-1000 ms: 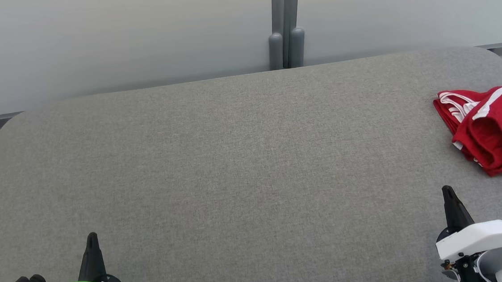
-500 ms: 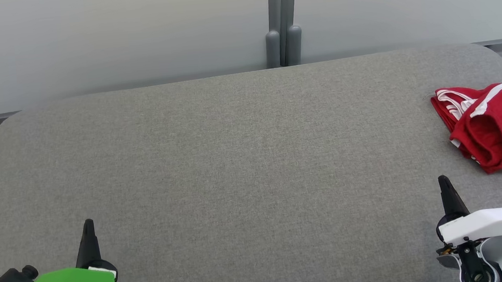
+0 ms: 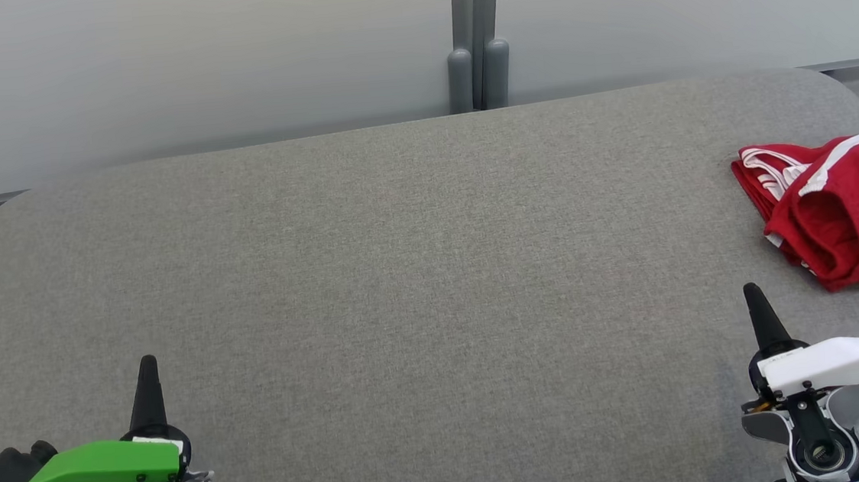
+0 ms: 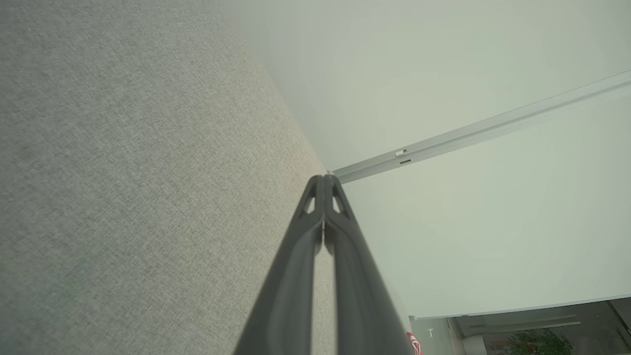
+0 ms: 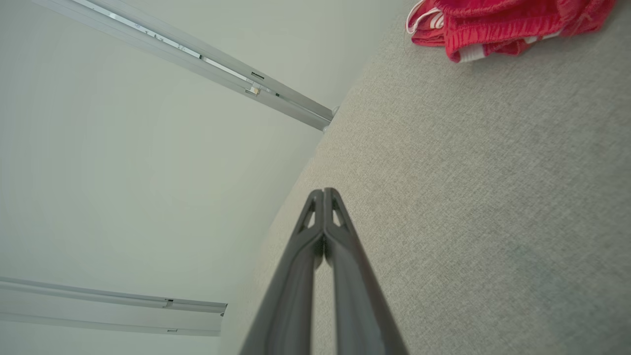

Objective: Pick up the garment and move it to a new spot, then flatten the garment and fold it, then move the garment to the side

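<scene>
The garment [image 3: 845,212] is red with white stripes and lies crumpled at the right edge of the grey fabric table [image 3: 417,273]. The right wrist view shows the garment [image 5: 498,24] at its top edge. My right gripper [image 3: 756,306] stands shut and empty near the table's front right, a short way in front of the garment and apart from it; its closed fingers [image 5: 340,246] hover over bare fabric. Near the front left, my left gripper [image 3: 146,378] is shut with nothing in it, its fingers [image 4: 308,246] pressed together above the table.
A pale wall runs behind the table, with a grey post [image 3: 477,53] at its middle. The table's far corners are rounded. Broad bare fabric stretches between the two grippers and left of the garment.
The head camera has shifted, so the table and garment sit slightly higher and more to the left in the picture. Both grippers show more of their bodies and stay shut. The garment lies as before.
</scene>
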Motion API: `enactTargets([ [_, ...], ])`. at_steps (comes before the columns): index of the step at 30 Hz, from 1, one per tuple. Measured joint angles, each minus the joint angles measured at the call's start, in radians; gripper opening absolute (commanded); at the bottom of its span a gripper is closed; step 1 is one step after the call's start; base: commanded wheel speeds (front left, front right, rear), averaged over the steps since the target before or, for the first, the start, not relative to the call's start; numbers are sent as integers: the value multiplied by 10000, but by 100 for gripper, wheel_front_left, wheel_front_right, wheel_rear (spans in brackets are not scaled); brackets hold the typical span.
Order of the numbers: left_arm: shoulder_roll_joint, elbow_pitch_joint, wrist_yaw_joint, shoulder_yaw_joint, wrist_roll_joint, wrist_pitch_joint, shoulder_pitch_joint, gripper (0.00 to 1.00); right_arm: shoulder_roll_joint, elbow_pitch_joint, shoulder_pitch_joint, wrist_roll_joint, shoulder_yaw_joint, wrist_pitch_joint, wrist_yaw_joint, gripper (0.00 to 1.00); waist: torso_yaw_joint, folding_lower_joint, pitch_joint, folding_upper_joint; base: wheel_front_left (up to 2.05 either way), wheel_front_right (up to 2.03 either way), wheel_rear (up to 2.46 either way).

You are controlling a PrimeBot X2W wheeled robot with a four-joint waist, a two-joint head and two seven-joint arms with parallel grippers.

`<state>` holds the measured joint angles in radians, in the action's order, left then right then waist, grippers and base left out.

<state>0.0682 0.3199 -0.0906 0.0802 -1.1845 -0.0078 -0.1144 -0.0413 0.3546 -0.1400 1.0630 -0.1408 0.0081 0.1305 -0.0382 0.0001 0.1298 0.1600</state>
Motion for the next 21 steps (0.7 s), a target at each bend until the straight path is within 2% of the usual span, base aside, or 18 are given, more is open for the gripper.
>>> enactTargets([
  [21,-98,4,86,167,-1695,506,-508,0,-25,228,-560,2199,-25,523,-2,0,142,0,103,0,0,0,0],
])
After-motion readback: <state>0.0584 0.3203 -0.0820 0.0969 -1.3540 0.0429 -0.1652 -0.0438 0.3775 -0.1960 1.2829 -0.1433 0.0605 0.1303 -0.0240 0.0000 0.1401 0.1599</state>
